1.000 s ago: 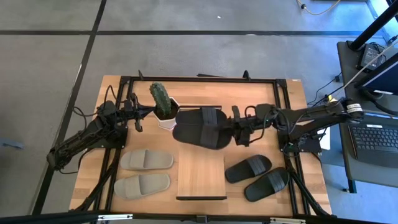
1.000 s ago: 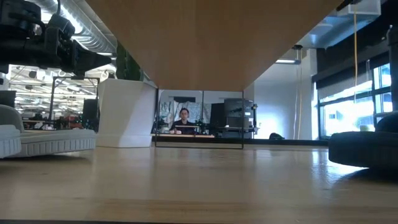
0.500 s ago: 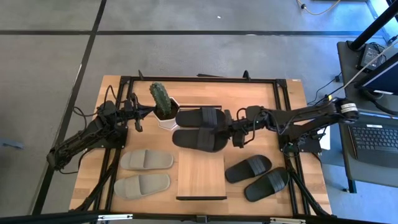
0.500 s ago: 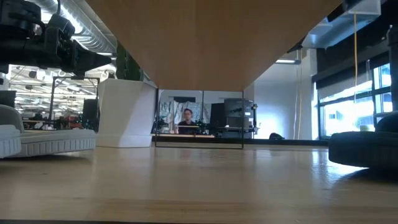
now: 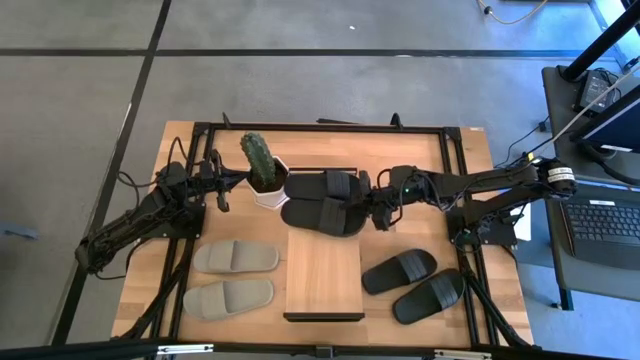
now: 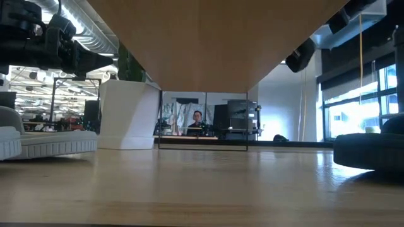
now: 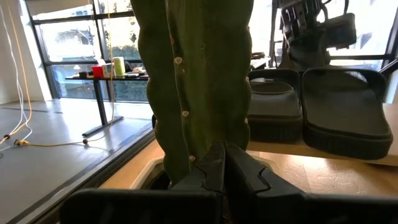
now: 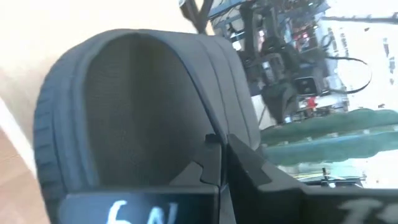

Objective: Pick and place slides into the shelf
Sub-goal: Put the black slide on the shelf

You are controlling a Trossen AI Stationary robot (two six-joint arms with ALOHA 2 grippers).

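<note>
Two black slides (image 5: 327,186) (image 5: 320,214) lie side by side, level, over the far end of the light wood shelf (image 5: 322,275). My right gripper (image 5: 378,208) is shut at their right-hand ends. The left wrist view shows the pair (image 7: 311,106) low on the shelf's wood. Whether they rest on it, I cannot tell. My left gripper (image 5: 222,192) is shut and waits left of the cactus (image 5: 258,158), touching nothing. Two grey-beige slides (image 5: 236,257) (image 5: 228,298) lie flat on the table left of the shelf. Two more black slides (image 5: 399,271) (image 5: 429,296) lie to its right. My right gripper comes from the table's right, slanting a little downward, along the slides' length. Its shut fingers (image 8: 214,155) end at the rim of one slide's near end (image 8: 186,124). The fingers hide the pinch itself. How the second slide is held cannot be told.
The cactus stands in a white pot (image 5: 268,195) just left of the carried slides. A black frame (image 5: 320,128) runs around the tabletop. A laptop (image 5: 600,225) sits beyond the right edge. The near half of the shelf shows bare wood.
My right gripper has gone down and slightly toward the table's left, tipping further downward. Both black slides have gone with it. They stay side by side and level, now lower over the shelf's far end. A dark part of the right arm has come into the low view.
</note>
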